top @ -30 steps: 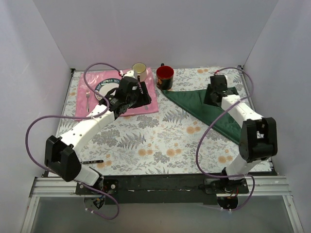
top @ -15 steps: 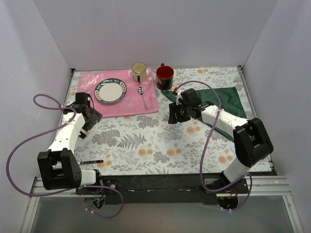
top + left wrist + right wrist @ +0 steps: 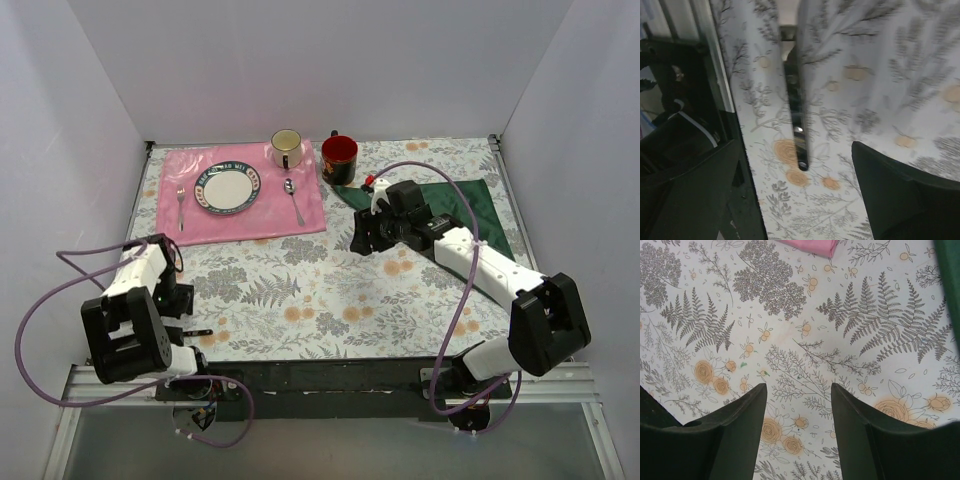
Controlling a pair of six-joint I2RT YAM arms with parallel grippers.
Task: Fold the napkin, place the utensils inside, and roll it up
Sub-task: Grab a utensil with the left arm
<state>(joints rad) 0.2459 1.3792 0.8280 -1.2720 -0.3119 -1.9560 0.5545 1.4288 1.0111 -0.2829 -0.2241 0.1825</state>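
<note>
The dark green napkin [image 3: 470,205] lies at the right back of the table, partly under my right arm; its edge shows in the right wrist view [image 3: 951,285]. My right gripper [image 3: 362,236] [image 3: 799,390] hovers open over bare tablecloth just left of the napkin, nothing between its fingers. One black-handled utensil [image 3: 190,333] [image 3: 797,125] lies near the front left edge. My left gripper [image 3: 170,298] [image 3: 797,200] is open wide beside and above it, the handle's end lying ahead of the fingers and untouched.
A pink placemat [image 3: 250,218] at back left carries a plate [image 3: 227,188], a small silver fork [image 3: 180,205] and a spoon [image 3: 293,200]. A white mug [image 3: 286,148] stands on its back right corner and a red mug [image 3: 339,158] to its right. The table's metal front rail [image 3: 705,55] runs beside the utensil.
My left arm pulled back from the placemat to the front left and its jaws opened wide. My right arm swung from the far right to the napkin's left end, and the napkin's outline stayed the same.
</note>
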